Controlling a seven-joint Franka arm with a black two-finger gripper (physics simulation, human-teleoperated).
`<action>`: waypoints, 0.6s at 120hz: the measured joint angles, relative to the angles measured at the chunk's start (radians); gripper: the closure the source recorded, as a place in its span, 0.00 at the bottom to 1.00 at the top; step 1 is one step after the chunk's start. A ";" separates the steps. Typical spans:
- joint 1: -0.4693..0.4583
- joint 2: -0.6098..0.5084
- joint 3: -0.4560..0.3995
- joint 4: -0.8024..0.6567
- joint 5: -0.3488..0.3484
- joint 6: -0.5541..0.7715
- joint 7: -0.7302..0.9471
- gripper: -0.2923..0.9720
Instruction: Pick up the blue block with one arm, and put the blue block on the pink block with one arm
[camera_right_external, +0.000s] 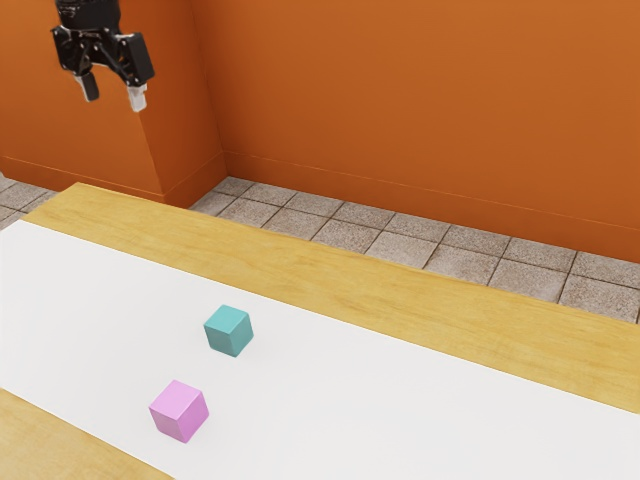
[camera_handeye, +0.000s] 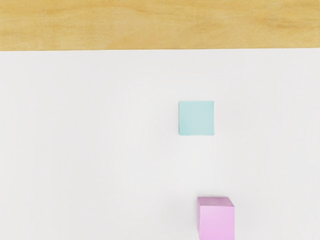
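likely light and rigid, the blue block (camera_right_external: 229, 331) sits flat on the white table (camera_right_external: 420, 400), near the pink block (camera_right_external: 180, 410) but apart from it. its flat opposite sides suit a pinch. the gripper (camera_right_external: 112, 92) hangs high above, fingers parted, holding nothing.

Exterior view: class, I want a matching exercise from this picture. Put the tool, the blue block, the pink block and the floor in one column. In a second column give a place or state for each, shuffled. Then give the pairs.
Column one
1. tool
2. blue block
3. pink block
4. floor

Column two
A. on the white mat, nearest the camera
B. grey tiles, beyond the table
C. open and empty, high above the table
D. on the white mat, behind the other block and apart from it

Pairs: 1-C, 2-D, 3-A, 4-B
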 joint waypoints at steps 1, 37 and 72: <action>-0.002 0.001 0.000 0.000 0.000 0.001 -0.001 0.23; -0.010 -0.057 -0.001 -0.176 -0.004 0.062 -0.002 0.23; 0.003 -0.060 -0.040 -0.527 0.015 0.413 0.356 0.23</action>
